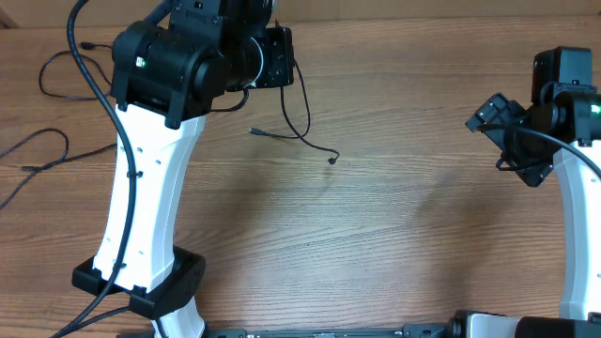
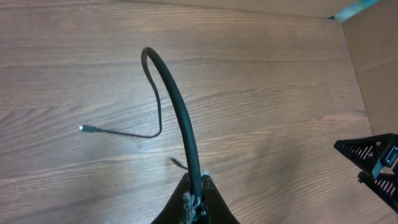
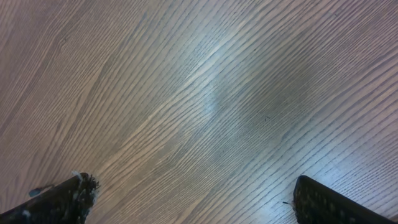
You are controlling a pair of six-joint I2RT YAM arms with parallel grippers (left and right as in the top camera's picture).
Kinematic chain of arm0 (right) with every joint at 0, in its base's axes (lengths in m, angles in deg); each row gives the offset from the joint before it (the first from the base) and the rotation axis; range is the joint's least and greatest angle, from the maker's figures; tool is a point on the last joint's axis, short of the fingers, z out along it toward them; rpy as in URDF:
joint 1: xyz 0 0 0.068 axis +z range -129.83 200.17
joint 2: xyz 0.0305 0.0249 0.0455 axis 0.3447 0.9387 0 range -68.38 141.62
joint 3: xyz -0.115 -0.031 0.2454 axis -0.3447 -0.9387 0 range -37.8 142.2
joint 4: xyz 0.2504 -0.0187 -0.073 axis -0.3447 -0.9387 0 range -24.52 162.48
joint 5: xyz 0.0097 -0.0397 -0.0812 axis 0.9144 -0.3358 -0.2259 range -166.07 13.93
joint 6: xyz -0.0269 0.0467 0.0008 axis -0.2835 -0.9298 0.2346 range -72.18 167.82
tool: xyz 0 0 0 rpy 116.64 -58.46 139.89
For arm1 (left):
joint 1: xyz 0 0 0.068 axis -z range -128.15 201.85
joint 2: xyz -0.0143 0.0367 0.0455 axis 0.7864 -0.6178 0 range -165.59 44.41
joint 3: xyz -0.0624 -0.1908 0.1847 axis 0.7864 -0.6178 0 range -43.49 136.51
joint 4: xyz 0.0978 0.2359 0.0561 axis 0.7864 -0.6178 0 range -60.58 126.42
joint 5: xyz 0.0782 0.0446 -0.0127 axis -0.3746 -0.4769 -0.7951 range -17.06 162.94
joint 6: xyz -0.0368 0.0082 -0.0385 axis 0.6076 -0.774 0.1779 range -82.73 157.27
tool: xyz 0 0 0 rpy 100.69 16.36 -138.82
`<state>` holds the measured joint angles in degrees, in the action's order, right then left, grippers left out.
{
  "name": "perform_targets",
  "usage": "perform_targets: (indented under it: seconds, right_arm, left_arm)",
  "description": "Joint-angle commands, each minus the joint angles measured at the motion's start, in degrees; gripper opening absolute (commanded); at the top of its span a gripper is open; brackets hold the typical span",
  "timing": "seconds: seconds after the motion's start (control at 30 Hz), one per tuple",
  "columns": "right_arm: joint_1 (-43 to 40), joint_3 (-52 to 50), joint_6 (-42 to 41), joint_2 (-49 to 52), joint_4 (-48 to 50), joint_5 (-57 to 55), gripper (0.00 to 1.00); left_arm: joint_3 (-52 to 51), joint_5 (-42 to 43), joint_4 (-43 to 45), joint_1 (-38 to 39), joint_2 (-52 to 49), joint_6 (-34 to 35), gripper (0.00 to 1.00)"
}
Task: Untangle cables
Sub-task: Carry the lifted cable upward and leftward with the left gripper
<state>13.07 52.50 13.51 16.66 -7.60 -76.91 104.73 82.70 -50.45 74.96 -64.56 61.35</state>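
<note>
Progress looks partway: left gripper (image 2: 194,186) is clamped on one cable (image 2: 180,106) trailing free ahead of it, right gripper (image 3: 199,200) sits wide apart, other cables (image 1: 42,134) behind the left gripper look unsorted.

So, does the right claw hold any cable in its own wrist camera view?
No: the right claw stands wide open, and only the wooden table shows between its fingers.

The overhead camera looks straight down from high above on the brown wood-grain tabletop (image 1: 394,235). The left wrist camera, just behind the black left gripper (image 2: 196,198), looks obliquely down across that tabletop and shares with the overhead view the thin black cable with a small plug end (image 2: 181,115). The right wrist camera faces bare wood close up, between the black fingertips (image 3: 62,199) of the right gripper (image 3: 193,186).
</note>
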Motion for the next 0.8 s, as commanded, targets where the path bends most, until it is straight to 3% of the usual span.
perform_targets:
  seconds: [0.0, 0.43, 0.77]
  right_arm:
    - [0.0, -0.3, 0.1, 0.0, 0.3, -0.6, 1.00]
    - [0.0, -0.3, 0.1, 0.0, 0.3, -0.6, 1.00]
    - [0.0, -0.3, 0.1, 0.0, 0.3, -0.6, 1.00]
  left_arm:
    - [1.1, 0.9, -0.9, -0.2, 1.0, 0.9, 0.04]
    - [1.1, 0.5, -2.0, 0.5, 1.0, 0.9, 0.04]
    - [1.1, -8.3, 1.0, 0.5, 0.7, 5.8, 0.04]
